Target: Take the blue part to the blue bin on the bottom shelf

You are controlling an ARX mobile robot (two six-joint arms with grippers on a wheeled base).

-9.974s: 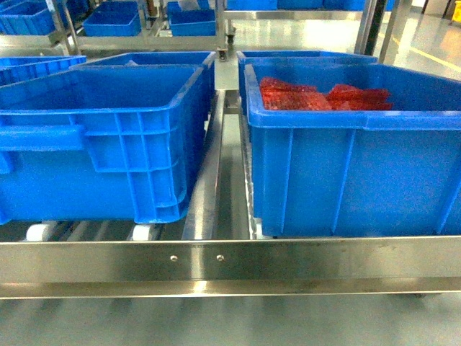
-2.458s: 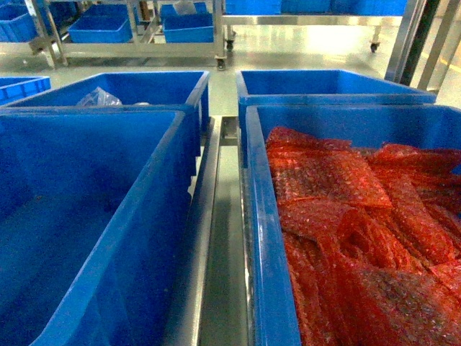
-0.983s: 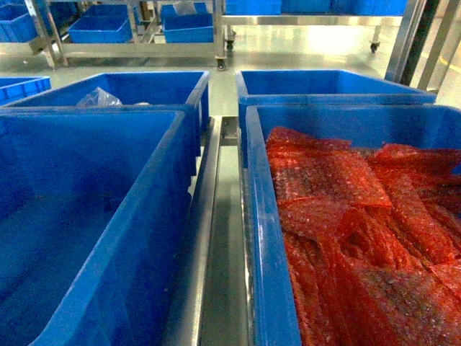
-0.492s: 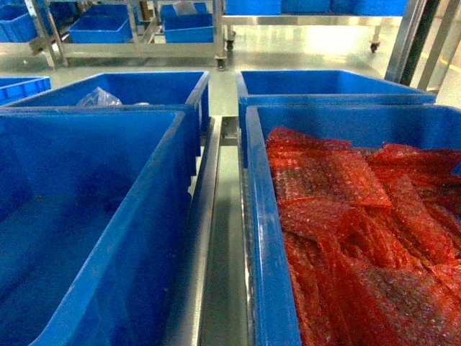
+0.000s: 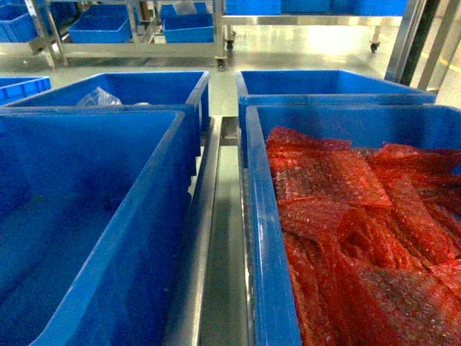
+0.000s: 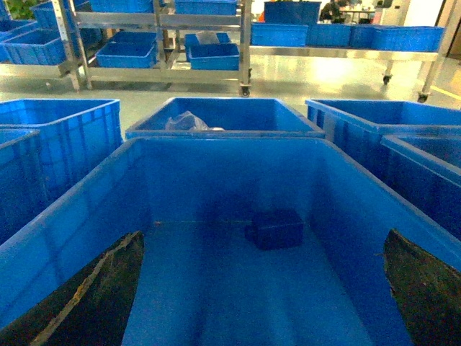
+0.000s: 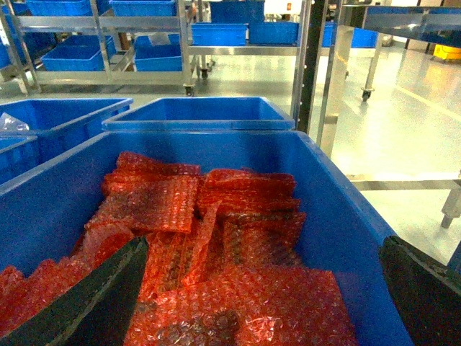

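Observation:
A small dark blue part (image 6: 274,229) lies on the floor of a large blue bin (image 6: 338,187), towards its far wall. My left gripper (image 6: 263,232) hangs open over this bin, and its dark fingers (image 6: 94,295) stand wide apart with nothing between them. In the head view the same blue bin (image 5: 155,216) is front left on the bottom shelf, beside the steel centre rail (image 5: 205,245). My right gripper (image 7: 265,238) is open above red bubble wrap (image 7: 238,238). Neither gripper shows in the head view.
The front right bin (image 5: 259,238) is full of red bubble-wrap sheets (image 5: 346,216). Behind stand two more blue bins; the left one (image 5: 144,90) holds a clear plastic bag (image 5: 97,97). Steel racks with blue bins (image 5: 108,29) line the far floor.
Ten seconds ago the head view faced the shelf's front rail; now it looks down into the bins from closer. Over the last seconds nothing has visibly moved.

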